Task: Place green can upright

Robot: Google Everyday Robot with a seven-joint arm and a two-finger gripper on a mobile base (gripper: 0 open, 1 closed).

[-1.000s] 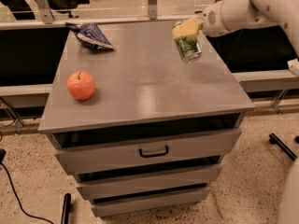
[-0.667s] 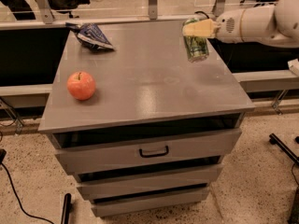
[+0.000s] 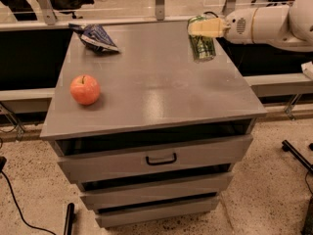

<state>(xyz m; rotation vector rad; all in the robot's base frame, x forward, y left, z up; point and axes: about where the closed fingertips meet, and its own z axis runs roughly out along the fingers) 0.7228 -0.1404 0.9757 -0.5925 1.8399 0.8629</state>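
Note:
The green can (image 3: 202, 44) is held nearly upright over the right rear part of the grey cabinet top (image 3: 156, 82), its base clear of the surface. My gripper (image 3: 201, 27) reaches in from the right on a white arm and is shut on the can's upper part, with pale fingers (image 3: 208, 28) across its top.
A red apple (image 3: 85, 89) sits on the left of the cabinet top. A blue crumpled chip bag (image 3: 95, 36) lies at the back left. Drawers with a black handle (image 3: 161, 159) are below. The top's right edge is close to the can.
The arm has pulled back and moved slightly right. The can went from tilted in the air to nearly upright and slightly higher above the top.

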